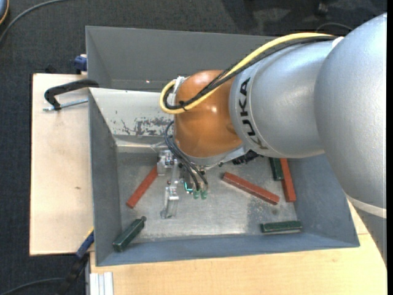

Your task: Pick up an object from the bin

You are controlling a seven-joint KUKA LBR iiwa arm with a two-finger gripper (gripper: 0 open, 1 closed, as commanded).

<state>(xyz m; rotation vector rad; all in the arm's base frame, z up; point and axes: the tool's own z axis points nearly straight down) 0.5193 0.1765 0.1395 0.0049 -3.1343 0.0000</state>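
- The silver arm [307, 91], orange-covered at the wrist, reaches in from the right.
- Its gripper [170, 203] hangs mid-bin [184, 54]; whether it is open or closed, I cannot tell.
- A slanted red stick [142, 188] lies just left of the gripper, a second red stick [250, 188] to its right.

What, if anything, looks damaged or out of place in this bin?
Only the bin's back wall stands out: dark scuffs fleck its paint. The red sticks and dark green blocks lie scattered at odd angles, none visibly broken.
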